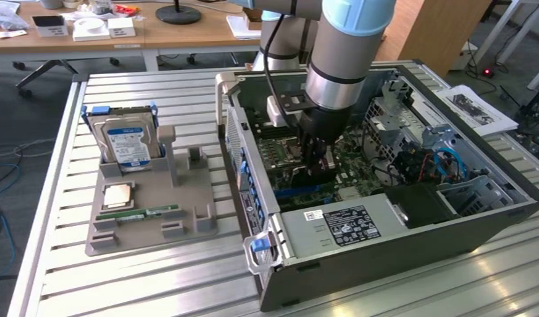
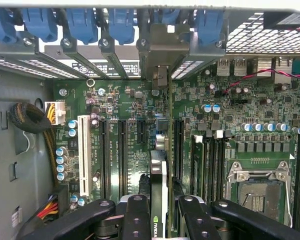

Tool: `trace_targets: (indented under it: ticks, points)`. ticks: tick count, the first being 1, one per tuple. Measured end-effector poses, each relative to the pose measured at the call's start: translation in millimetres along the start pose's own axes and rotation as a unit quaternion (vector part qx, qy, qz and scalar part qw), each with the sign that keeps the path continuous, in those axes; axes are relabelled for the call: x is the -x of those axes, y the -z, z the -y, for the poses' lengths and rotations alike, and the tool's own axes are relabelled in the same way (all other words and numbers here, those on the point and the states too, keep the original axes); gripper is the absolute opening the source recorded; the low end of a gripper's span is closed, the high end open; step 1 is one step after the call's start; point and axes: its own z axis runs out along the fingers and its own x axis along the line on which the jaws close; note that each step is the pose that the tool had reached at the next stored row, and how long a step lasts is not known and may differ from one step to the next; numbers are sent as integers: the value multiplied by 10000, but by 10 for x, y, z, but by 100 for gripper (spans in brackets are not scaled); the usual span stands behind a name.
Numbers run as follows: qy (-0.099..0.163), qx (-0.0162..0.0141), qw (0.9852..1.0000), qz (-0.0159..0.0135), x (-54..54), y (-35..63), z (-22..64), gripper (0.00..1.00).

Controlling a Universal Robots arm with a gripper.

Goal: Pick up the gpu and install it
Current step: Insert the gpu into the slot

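- Gripper [image 2: 162, 220] is closed narrowly on the gpu [image 2: 159, 172], with one black finger [image 2: 136, 215] on each face of the card.
- The gpu stands upright on its edge over the motherboard [image 2: 125, 100], in line with the black slots [image 2: 122, 150] beside it.
- Its silver bracket [image 2: 162, 47] sits at the rear wall of the case, among the blue clips [image 2: 82, 22].
- I cannot tell whether the card's lower edge is fully down in its slot.
- The CPU socket [image 2: 257, 192] lies apart from the card, beyond the RAM slots [image 2: 210, 155].
- In the exterior view the arm [image 1: 345, 59] reaches straight down into the open case [image 1: 411, 257].
- On the exterior view's left, a grey holder [image 1: 137, 241] on the table [image 1: 119, 290] carries a hard drive [image 1: 129, 142] standing upright and a RAM stick [image 1: 150, 213] lying flat.
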Motion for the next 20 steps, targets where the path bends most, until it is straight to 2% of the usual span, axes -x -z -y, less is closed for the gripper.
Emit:
trace_targets:
  ticks: [20]
  points:
    - [-75, 10, 10000, -1, -1, -25, 5, 27]
